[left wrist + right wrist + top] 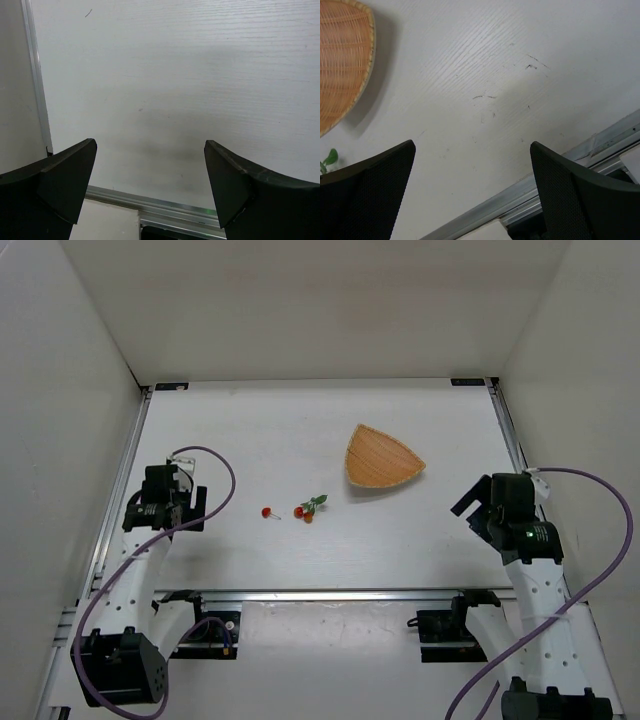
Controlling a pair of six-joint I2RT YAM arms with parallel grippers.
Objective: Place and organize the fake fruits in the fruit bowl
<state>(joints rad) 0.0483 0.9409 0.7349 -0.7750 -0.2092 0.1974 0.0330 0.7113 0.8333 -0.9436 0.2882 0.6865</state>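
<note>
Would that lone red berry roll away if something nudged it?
Probably: the single berry looks round, so a nudge may roll it. Its thin stem might stop it soon. Being tiny, it is likely very light.

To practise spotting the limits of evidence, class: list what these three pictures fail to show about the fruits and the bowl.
Fruit bowl: right wrist view, cut off by the left and top edges.
Berry cluster: top view, too small to count berries; right wrist view shows only a leaf at the left edge.
Left wrist view: fruits and bowl lie outside the frame.
</note>
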